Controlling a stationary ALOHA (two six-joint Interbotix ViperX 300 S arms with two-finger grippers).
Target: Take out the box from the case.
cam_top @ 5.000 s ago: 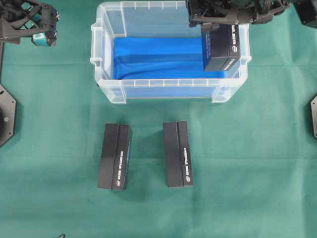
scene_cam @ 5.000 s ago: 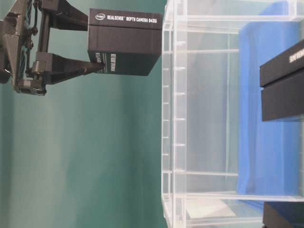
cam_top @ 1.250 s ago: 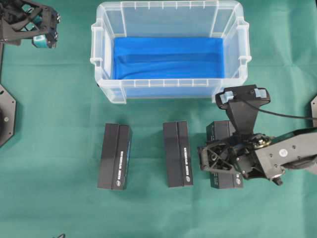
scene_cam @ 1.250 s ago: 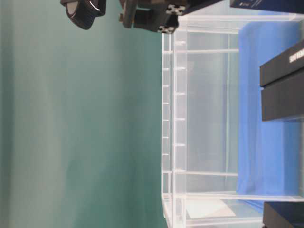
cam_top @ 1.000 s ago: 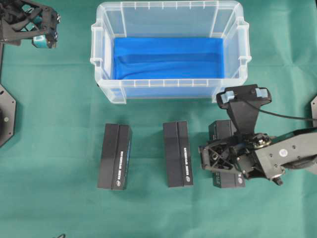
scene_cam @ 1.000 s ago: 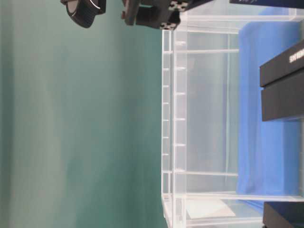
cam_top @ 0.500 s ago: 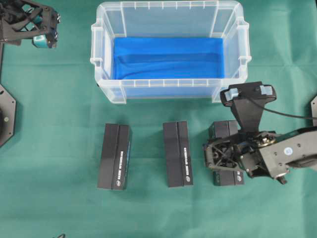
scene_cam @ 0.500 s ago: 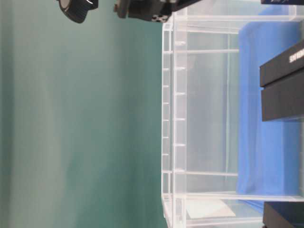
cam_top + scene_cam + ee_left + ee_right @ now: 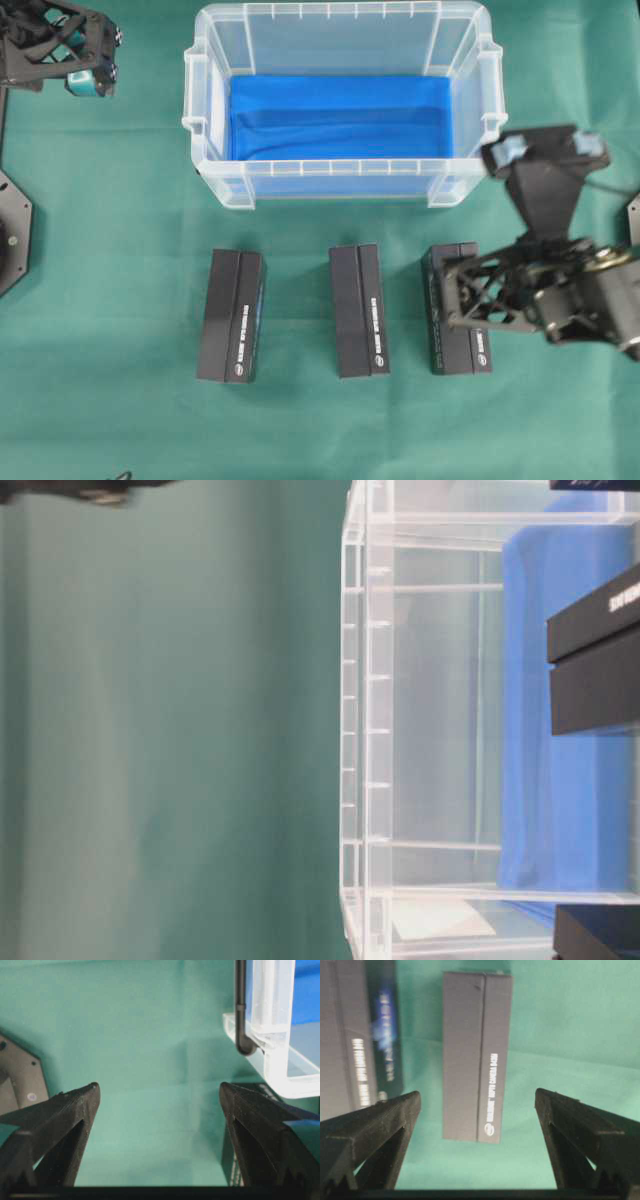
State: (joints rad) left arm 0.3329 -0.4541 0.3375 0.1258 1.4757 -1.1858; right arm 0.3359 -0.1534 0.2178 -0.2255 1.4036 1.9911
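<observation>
The clear case holds only its blue cloth. Three black boxes lie side by side on the green cloth in front of it. The rightmost box lies flat, apart from the case. My right gripper hovers open above this box's right side, touching nothing. The middle box shows at the left of the right wrist view. The left box lies further left. My left gripper hangs open and empty at the far left, beside the case's corner.
Black arm base plates sit at the left edge and the right edge of the table. The table-level view shows the case wall close up with three boxes behind it.
Earlier my right gripper carried a box above the case. In the last second it has lifted and drawn right, off the rightmost box on the cloth. The left arm has not moved.
</observation>
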